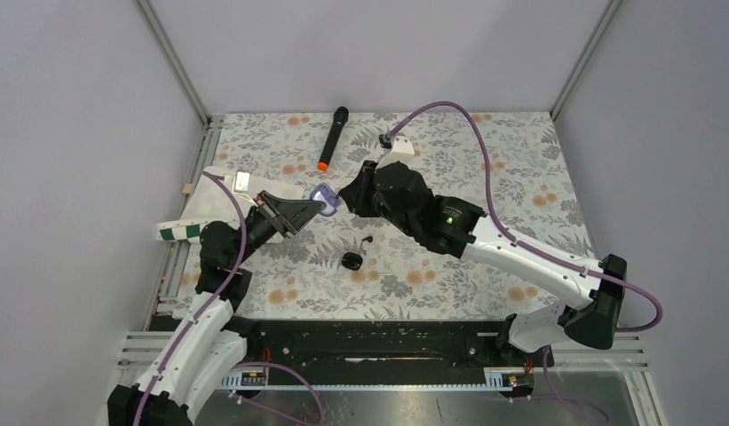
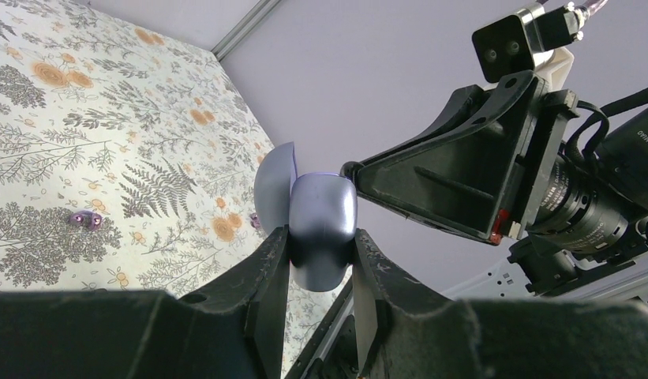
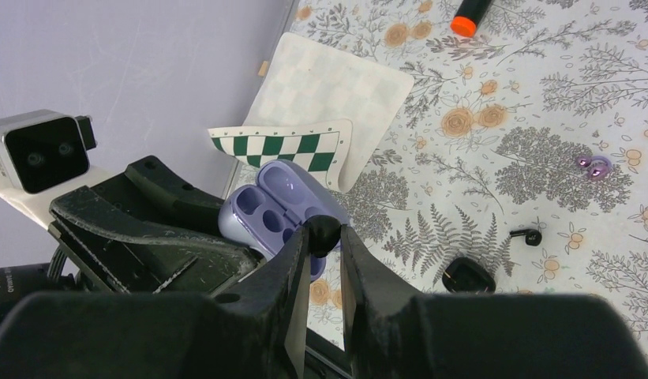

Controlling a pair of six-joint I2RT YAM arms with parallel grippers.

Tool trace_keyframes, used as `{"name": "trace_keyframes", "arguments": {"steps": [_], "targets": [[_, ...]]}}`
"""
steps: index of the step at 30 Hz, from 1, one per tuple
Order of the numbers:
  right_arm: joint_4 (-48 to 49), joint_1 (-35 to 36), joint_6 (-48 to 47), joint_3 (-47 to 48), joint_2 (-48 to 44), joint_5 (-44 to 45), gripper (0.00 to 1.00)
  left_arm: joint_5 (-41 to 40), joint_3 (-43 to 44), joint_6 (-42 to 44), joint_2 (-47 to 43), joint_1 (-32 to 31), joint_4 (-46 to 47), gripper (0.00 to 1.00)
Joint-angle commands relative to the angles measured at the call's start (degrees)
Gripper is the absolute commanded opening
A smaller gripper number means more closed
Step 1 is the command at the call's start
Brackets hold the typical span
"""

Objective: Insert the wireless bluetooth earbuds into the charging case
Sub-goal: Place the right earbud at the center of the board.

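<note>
Nearest my bases, a black pebble-shaped thing (image 1: 352, 260) lies on the flowered tablecloth (image 1: 485, 177). It may be a second case. Just beyond it lies a stemmed black earbud (image 1: 367, 240), apart from it and not in any case.

Above the middle of the table my two claws meet. My left claw (image 2: 320, 251) is clamped on the base of the charging case (image 3: 261, 209). The case is lavender rather than black, it is held off the cloth, and its lid is swung open. The wells that my right wrist view shows look empty.

My right claw (image 3: 323, 242) has its fingers drawn almost together, just beside the open case. A small dark rounded bit is pinched at the tips. I take it for a black earbud (image 3: 322, 227), though it is too small to be sure.

A lavender earbud (image 3: 595, 167) sits loose on the cloth, well apart from the case. Farther off are a checkered mat (image 3: 336, 79) at the left edge and an orange-tipped microphone (image 1: 332, 138).

By my reckoning the task is early. The case is open and presented, but nothing is seated. What is left is to set the pinched piece into a well, fetch its mate, and perhaps close the lid.
</note>
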Motion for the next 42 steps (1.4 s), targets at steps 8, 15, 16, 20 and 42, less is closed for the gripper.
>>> {"name": "trace_keyframes", "arguments": {"steps": [8, 15, 16, 20, 42], "targets": [[0.08, 0.98, 0.37, 2.12, 0.65, 0.46, 0.0, -2.08, 3.39, -0.09, -1.74, -0.06, 1.74, 0.0], [0.42, 1.66, 0.37, 2.23, 1.37, -0.64, 0.0, -2.68, 3.39, 0.09, -2.03, -0.06, 1.0, 0.0], [0.6, 1.74, 0.37, 2.14, 1.3, -0.75, 0.0, -2.63, 3.38, 0.17, -1.98, -0.06, 0.96, 0.0], [1.06, 1.88, 0.23, 2.58, 1.26, -1.61, 0.0, -2.71, 3.3, 0.27, -1.95, -0.06, 0.91, 0.0], [-0.56, 3.01, -0.66, 6.31, 2.35, -4.09, 0.0, -2.27, 2.86, 1.32, -1.58, -0.05, 1.15, 0.0]]}}
